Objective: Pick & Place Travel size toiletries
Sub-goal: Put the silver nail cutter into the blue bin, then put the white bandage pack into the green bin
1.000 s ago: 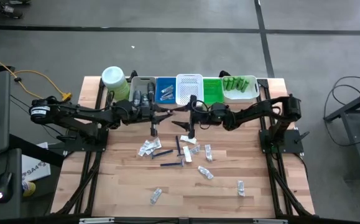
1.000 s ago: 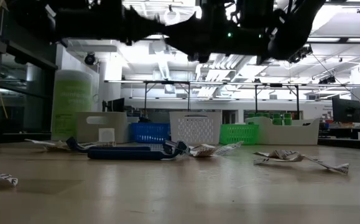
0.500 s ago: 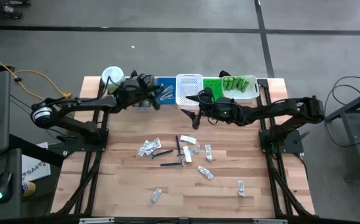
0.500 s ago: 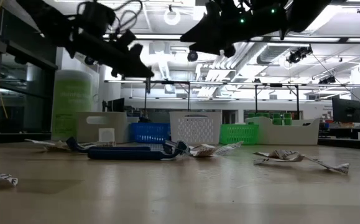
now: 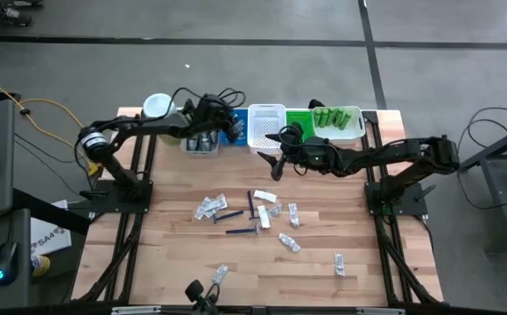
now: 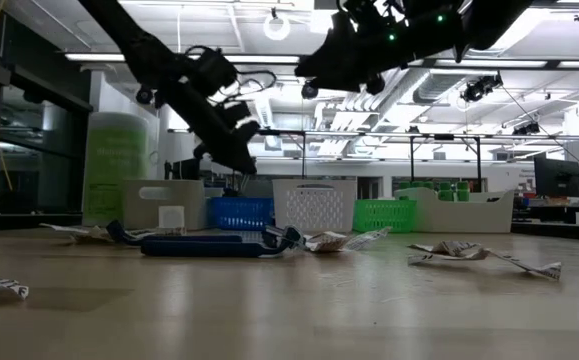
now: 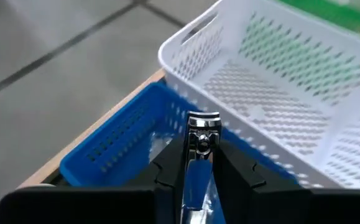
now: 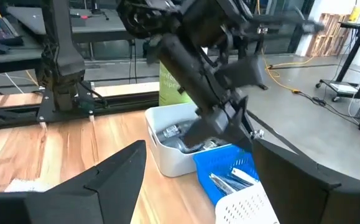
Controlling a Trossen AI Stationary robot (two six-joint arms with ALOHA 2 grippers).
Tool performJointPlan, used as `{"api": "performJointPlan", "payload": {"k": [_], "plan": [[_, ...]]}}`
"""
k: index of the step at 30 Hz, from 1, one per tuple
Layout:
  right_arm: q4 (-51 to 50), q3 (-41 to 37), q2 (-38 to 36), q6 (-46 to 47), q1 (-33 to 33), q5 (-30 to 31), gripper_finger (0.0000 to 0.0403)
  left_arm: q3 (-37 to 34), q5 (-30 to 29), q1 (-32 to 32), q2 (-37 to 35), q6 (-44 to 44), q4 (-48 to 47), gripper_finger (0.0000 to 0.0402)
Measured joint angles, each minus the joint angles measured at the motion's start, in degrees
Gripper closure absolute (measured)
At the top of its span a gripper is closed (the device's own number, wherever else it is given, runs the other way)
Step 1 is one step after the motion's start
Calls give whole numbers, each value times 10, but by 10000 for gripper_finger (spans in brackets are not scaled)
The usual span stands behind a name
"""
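Observation:
My left gripper (image 5: 224, 123) hangs over the blue bin (image 5: 234, 131) at the far edge, shut on a small chrome clipper (image 7: 202, 132). My right gripper (image 5: 273, 150) stands open and holds nothing, above the table in front of the white basket (image 5: 266, 125); its fingers point almost level. More toiletries lie flat on the wood: clear sachets (image 5: 209, 207), dark blue sticks (image 5: 241, 230) and further sachets (image 5: 289, 244) toward the near edge. My left gripper pinches the chrome clipper between its two fingers (image 7: 172, 163), which lie along it. The clipper's riveted end (image 7: 203, 121) sticks out past the fingertips. The fingers slant downward toward the far edge. The clipper is lifted clear above the blue bin (image 7: 114, 146).
A row of bins lines the far edge: grey (image 5: 199, 138), blue, white, green (image 5: 299, 129) and a white tray of green bottles (image 5: 338, 121). A pale-green jar (image 5: 158, 108) stands at its left end. Bare wood lies near the front edge.
My left gripper has carried the clipper from above the middle of the table toward the far edge, over the blue bin, and has tipped from nearly level to slanting down. My right gripper has shifted a little and tipped up to nearly level.

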Motion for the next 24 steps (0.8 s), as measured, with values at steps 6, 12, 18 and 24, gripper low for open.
{"api": "performJointPlan", "payload": {"k": [6,12,18,24], "plan": [[-5,0,0,2,0,0,117,38,-29,-1,42,-5,-56,335],[-10,0,0,2,0,0,117,43,-29,-1,46,-13,-62,333],[-18,0,0,15,0,0,117,43,-27,-1,44,-13,-67,290],[-30,0,0,28,0,0,117,43,-19,-1,44,-13,-68,229]]}}
